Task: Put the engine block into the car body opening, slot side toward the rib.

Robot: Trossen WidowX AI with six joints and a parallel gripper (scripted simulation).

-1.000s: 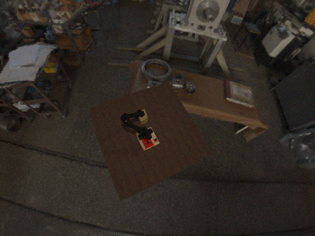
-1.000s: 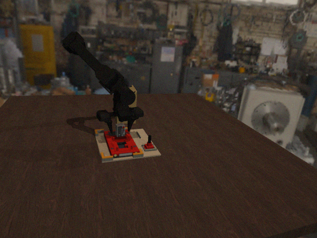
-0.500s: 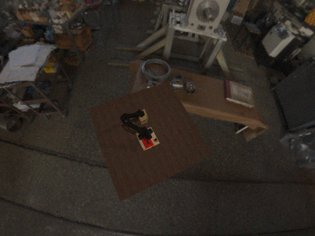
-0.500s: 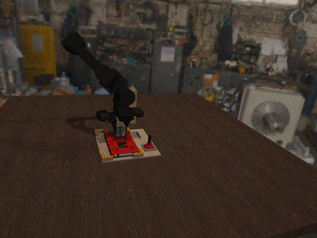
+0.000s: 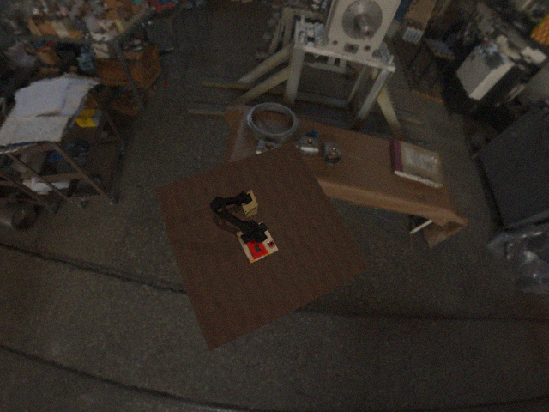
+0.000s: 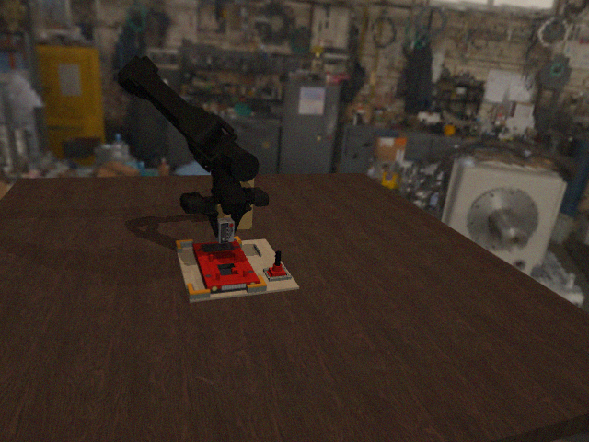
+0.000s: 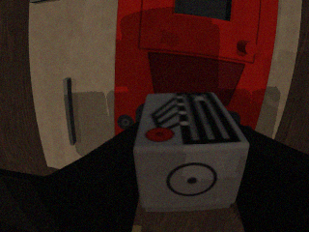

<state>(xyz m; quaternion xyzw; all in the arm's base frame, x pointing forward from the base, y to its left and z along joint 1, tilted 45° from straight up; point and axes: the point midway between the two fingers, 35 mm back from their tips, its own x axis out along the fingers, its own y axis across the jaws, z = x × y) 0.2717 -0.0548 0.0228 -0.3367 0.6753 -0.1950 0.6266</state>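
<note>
Grey engine block (image 6: 225, 231) (image 7: 190, 155) clamped between 2 black fingers; end effector (image 6: 226, 229) (image 7: 183, 130) partly closed, above red car body (image 5: 257, 251) (image 6: 213, 272) (image 7: 193, 43).

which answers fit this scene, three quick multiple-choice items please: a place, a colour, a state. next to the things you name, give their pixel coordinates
1. Where is the black stick with the red foot?
A) on the pale board, beside the red car body
B) on top of the engine block
C) on the bare floor

2. What colour is the round cap on the block's top?
A) green
B) red
C) yellow

3. How is the gripper?
A) wide open
B) shut on nothing
C) shut on the engine block

1 A: the stick (image 6: 277, 259) stands on the board (image 6: 281, 285) beside the car body (image 6: 237, 278).
2 B: the cap (image 7: 159, 134) shows red.
3 C: the gripper's fingers flank the engine block (image 6: 226, 231) (image 7: 190, 176).
</note>
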